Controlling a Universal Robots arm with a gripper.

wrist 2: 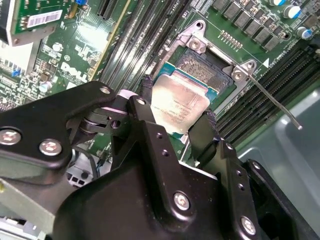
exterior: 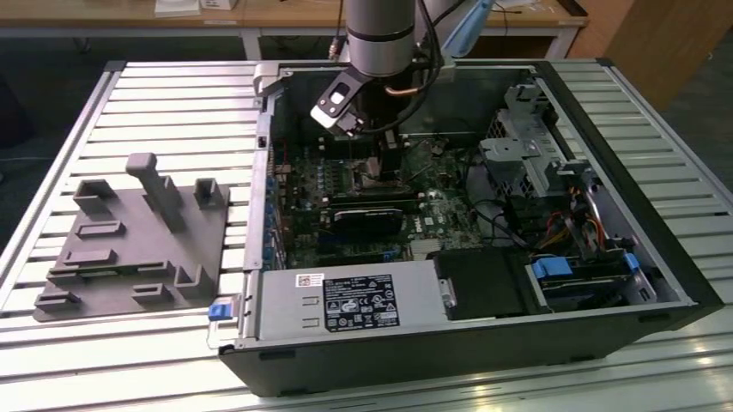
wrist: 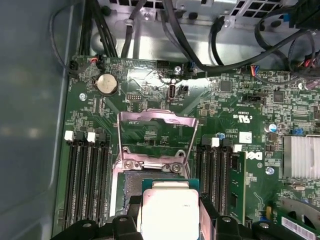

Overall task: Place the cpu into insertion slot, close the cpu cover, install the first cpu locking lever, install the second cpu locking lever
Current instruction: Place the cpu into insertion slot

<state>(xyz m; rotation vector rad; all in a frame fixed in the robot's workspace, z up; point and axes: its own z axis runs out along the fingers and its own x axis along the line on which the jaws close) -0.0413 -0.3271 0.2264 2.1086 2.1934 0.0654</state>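
Inside the PC case (exterior: 458,348), the gripper (wrist 2: 178,100) is clamped on the cpu (wrist: 169,212) by its edges, holding it flat over the insertion slot (wrist 2: 202,67); the cpu cover (wrist: 155,116) is flipped up clear.

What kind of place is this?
Probably a robotics lab or test workshop: an open computer case lies on a slatted metal table, a grey fixture plate beside it, and the gripper holds the cpu over the motherboard.

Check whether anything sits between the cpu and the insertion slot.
Nothing visible. The tool holds the cpu over the open insertion slot; the cpu cover is swung up clear of it, and the locking lever juts aside.
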